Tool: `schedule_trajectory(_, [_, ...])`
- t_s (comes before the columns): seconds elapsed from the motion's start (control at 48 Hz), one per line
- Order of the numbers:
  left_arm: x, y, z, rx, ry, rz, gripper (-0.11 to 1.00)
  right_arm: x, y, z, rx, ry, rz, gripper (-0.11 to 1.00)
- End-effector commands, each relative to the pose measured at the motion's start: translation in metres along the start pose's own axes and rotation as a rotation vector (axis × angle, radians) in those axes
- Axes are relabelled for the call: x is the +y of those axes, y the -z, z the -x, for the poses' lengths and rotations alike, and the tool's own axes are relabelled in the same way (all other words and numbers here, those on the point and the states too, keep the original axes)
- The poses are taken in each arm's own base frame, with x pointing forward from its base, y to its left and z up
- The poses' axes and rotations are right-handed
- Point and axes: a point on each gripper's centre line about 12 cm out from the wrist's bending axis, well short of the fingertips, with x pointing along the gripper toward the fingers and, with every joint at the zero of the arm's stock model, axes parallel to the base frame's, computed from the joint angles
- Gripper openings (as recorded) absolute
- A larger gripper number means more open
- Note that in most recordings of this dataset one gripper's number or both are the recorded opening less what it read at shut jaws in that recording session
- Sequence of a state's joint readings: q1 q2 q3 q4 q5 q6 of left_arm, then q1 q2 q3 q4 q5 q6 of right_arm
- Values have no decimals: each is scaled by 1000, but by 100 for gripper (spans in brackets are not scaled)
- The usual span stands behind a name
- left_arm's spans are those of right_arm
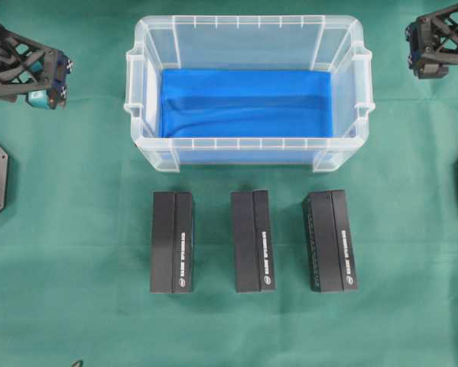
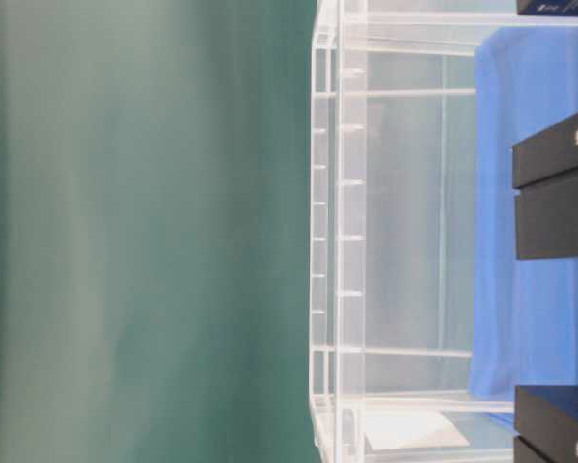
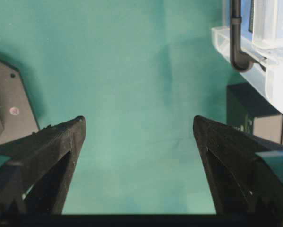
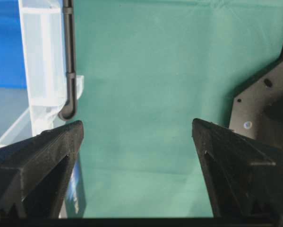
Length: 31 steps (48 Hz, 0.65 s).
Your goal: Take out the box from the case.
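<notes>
Three long black rectangular boxes are lying side by side on the green cloth-covered tabletop: the left box, the middle box and the right box, each apart from its neighbours and just in front of the clear translucent plastic case. Behind them, that rimmed case is sitting with its long side facing the boxes, and only the blue lining is showing on its floor in the overhead view. Wide strips of bare green cloth are lying open to both sides of the case and the boxes. Farther back, the two arms are hanging at the upper corners, well apart from the case, wrists bent downward. The left end effector is pointing at bare cloth with its jaws spread wide, gripping nothing, one black box and the case rim at its edge. The right end effector is likewise gaping wide over bare cloth, touching nothing.
</notes>
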<state>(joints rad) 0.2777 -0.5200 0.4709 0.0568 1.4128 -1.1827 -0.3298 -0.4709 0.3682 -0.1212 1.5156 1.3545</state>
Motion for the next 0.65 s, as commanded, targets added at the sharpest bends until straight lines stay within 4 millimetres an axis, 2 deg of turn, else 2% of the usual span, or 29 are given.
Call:
schedule_trajectory(0.0, [-2,-1,8,-10,29,0,90,1,-1,3,-3,-13,-3,90])
schedule_trajectory(0.625, [-2,-1,9,-11,32,-6,90,0,-1,3,-4,-13,25,90])
